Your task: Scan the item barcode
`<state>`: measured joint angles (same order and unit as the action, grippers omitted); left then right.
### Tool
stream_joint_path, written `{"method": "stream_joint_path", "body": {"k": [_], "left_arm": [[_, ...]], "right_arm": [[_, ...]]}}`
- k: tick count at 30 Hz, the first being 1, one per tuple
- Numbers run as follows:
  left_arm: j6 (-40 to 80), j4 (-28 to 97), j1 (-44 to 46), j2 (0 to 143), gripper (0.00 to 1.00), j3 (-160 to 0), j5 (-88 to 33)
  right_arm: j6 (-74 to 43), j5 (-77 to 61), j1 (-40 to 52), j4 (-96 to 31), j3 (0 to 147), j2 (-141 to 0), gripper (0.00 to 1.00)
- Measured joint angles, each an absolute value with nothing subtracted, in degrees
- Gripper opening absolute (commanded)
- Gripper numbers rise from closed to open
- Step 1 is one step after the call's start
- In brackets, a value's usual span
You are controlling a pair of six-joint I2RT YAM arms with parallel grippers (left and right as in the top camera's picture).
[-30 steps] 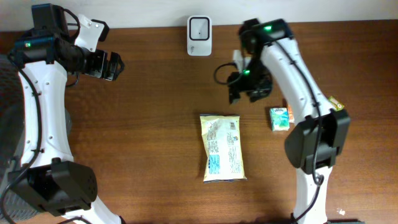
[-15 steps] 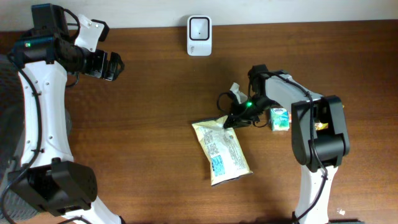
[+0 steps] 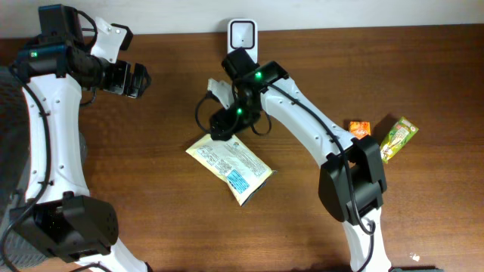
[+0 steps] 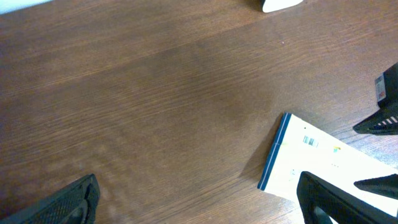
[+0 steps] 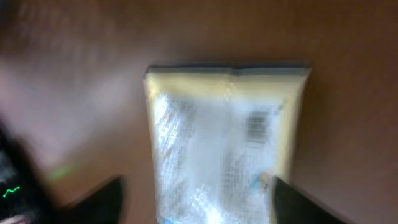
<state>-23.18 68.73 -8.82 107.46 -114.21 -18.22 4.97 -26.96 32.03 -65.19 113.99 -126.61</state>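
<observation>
Brown wood-grain table, white scanner at its far edge as the reference point. Item: one pale snack packet, flat on the wood, near-side and a little left of the scanner, tilted, print upward, barcode showing in the blurred right wrist view. Change: the packet has been dragged from the scanner's near-right to this spot and turned. Right gripper: between scanner and packet, over the packet's far end, jaws spread again after a brief pinch, apparently holding nothing. Left gripper: well left of the scanner, jaws wide, empty. Two small sachets lie far right. Judgement: packet is closer, but the barcode does not yet face the scanner; scan outstanding.
</observation>
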Motion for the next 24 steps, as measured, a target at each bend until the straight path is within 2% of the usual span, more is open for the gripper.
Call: {"method": "stream_joint_path", "body": {"k": [2,6,8,12,16,18,20,24], "left_arm": [[-23.18,68.77,-8.82,107.46,0.99,-114.21,-18.22],[-23.18,68.77,-8.82,107.46,0.99,-114.21,-18.22],[-23.18,68.77,-8.82,107.46,0.99,-114.21,-18.24],[-23.18,68.77,-8.82,107.46,0.99,-114.21,-18.22],[-23.18,68.73,-8.82,107.46,0.99,-114.21,-18.22],[-23.18,68.77,-8.82,107.46,0.99,-114.21,-18.22],[-23.18,68.79,-8.82,107.46,0.99,-114.21,-18.22],[-23.18,68.77,-8.82,107.46,0.99,-114.21,-18.22]], "right_arm": [[4.19,-29.47,34.59,-71.99,113.95,-126.61,0.04],[-0.67,-30.28,40.56,-72.01,104.77,-126.61,0.04],[-3.09,-28.34,40.38,-73.34,100.53,-126.69,0.04],[-8.05,-15.14,39.77,-76.09,99.15,-126.69,0.04],[-8.97,-8.58,33.43,-72.34,99.15,-126.69,0.04],[-4.62,-13.91,29.71,-71.07,99.70,-126.69,0.04],[1.50,-22.55,30.72,-71.68,103.00,-126.69,0.04],[6.07,-29.67,40.73,-72.79,105.21,-126.67,0.04]]}}
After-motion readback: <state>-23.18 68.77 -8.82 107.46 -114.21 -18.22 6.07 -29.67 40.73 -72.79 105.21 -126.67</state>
